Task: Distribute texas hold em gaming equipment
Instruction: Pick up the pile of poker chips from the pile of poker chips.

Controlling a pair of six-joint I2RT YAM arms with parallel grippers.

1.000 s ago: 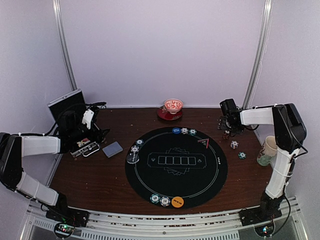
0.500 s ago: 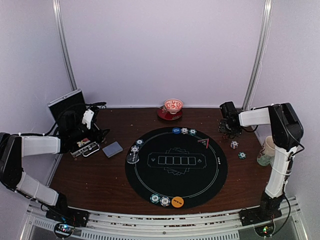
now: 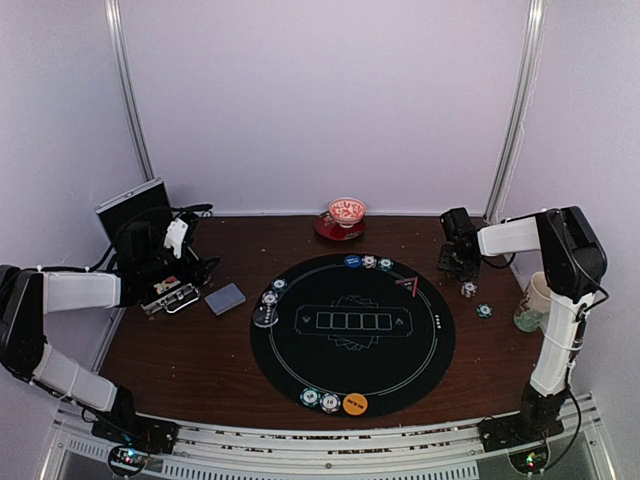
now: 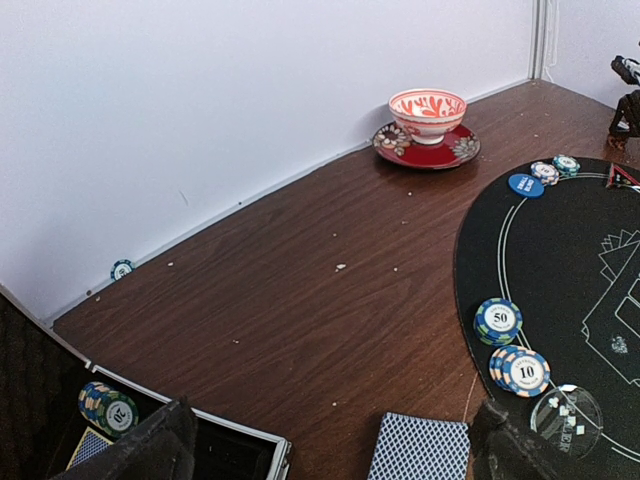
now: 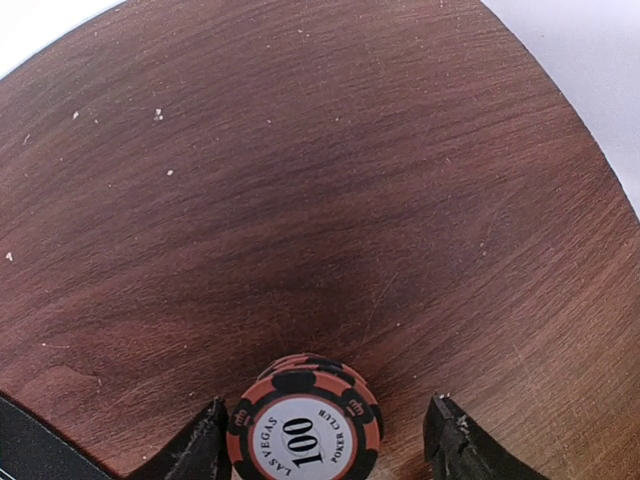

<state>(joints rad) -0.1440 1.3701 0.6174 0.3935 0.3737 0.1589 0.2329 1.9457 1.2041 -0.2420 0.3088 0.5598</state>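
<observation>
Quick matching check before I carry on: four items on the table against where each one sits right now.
Things:
1. 100 chips
2. card deck
3. orange disc
4. bowl

Places:
A. on the red saucer by the far wall
B. at the near edge of the mat
C. on bare wood, inside the open right gripper
D. on wood just left of the mat

Pairs: 1-C, 2-D, 3-B, 4-A

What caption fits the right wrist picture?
Right hand, open, straddling a red-and-black 100 poker chip stack on the brown table.
</observation>
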